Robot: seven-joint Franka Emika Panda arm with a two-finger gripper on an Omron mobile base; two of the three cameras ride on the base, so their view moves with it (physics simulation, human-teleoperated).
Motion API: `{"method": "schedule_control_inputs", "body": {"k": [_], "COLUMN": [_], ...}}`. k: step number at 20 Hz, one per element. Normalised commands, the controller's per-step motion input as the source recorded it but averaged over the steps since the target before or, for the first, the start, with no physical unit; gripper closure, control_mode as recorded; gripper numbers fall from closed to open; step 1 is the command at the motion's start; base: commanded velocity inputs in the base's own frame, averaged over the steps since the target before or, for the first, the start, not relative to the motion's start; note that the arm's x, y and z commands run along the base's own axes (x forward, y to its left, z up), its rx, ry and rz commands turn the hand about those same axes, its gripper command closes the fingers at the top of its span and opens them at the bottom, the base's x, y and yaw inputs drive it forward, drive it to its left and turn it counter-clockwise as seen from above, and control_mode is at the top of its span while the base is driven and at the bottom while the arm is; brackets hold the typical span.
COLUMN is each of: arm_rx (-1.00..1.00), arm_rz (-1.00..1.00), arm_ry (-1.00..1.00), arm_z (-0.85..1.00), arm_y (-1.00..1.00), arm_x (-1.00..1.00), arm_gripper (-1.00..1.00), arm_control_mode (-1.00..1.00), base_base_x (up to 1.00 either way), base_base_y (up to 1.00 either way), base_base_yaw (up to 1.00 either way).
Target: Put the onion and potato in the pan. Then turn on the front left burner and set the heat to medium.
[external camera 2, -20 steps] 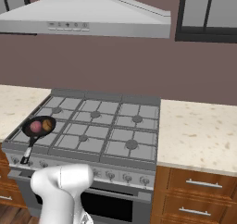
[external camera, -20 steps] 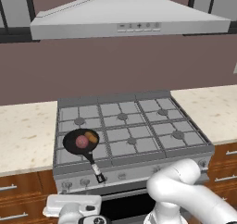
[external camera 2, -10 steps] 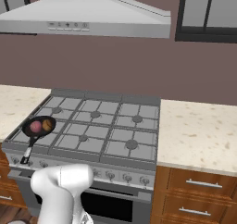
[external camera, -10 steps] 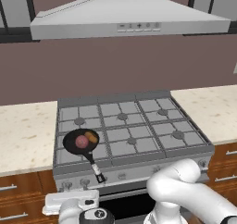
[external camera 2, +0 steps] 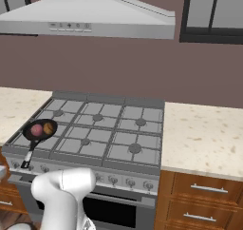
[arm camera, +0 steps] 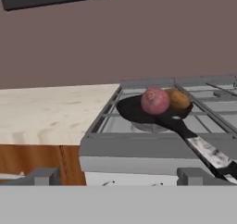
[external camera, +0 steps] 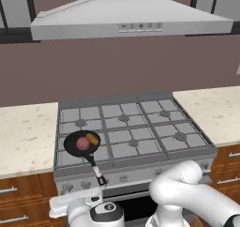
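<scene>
You are seeing the onion (arm camera: 154,100) and potato (arm camera: 178,98) sitting in the pan (arm camera: 134,109); loading is complete. With jaws standing open and empty, you are facing the burner step.

Low before the stove's (external camera: 136,170) front edge, the wrist (external camera: 96,211) behind the gripper (arm camera: 119,177) is turning. In the left base view a dark round cap (external camera: 108,209) on it now sits further right, beside the hand's white bar (external camera: 70,203).
</scene>
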Motion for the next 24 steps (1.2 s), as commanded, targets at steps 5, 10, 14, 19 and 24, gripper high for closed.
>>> {"method": "schedule_control_inputs", "body": {"k": [5,10,14,19,24], "arm_rx": [0.00,0.00,0.00,0.03,0.03], "arm_rz": [0.01,0.00,-0.01,-0.06,-0.09], "arm_ry": [-0.04,-0.05,0.00,0.00,0.00], "arm_z": [-0.35,-0.27,-0.23,-0.23,-0.06], "arm_y": [-0.01,0.00,0.04,0.05,0.12], "arm_x": [0.00,0.00,0.07,0.18,0.24], "arm_gripper": [-1.00,-1.00,-1.00,-1.00,-1.00], "arm_control_mode": [-1.00,-1.00,-1.00,-1.00,-1.00], "base_base_x": [0.00,0.00,0.00,0.00,0.00], "base_base_y": [0.00,0.00,0.00,0.00,0.00], "base_base_yaw": [0.00,0.00,0.00,0.00,0.00]}}
